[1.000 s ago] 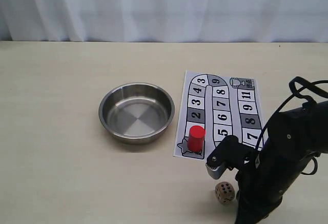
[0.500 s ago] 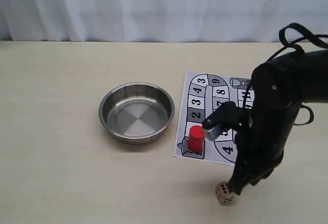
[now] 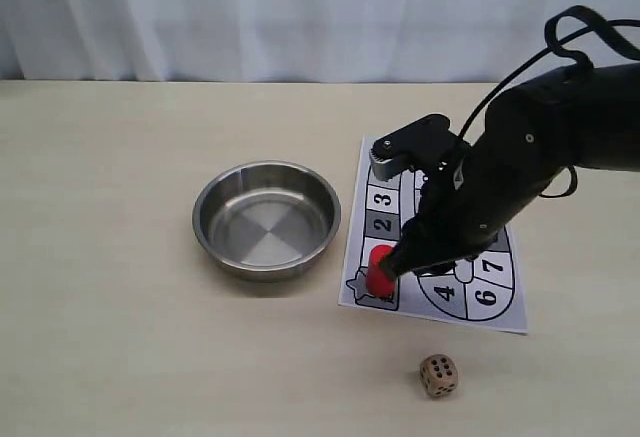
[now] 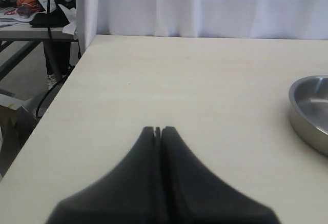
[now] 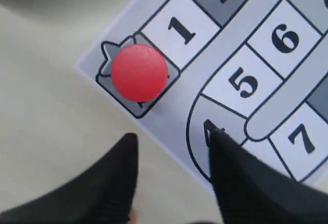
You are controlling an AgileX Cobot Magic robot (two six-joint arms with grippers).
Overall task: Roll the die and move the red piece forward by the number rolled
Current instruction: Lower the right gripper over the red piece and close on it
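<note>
right arm (image 3: 520, 157) comes in from the right, upper link high, forearm angled steeply down toward the left. right gripper (image 5: 171, 141) points down at the end of it, jaws apart with a clear gap. left gripper (image 4: 158, 131) sits higher and nearly level, fingers pressed together tip to tip.

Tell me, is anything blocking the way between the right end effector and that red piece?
Nothing visible. In the right wrist view the open right end effector hangs apart from the red piece, with only flat board and bare table between them.
</note>
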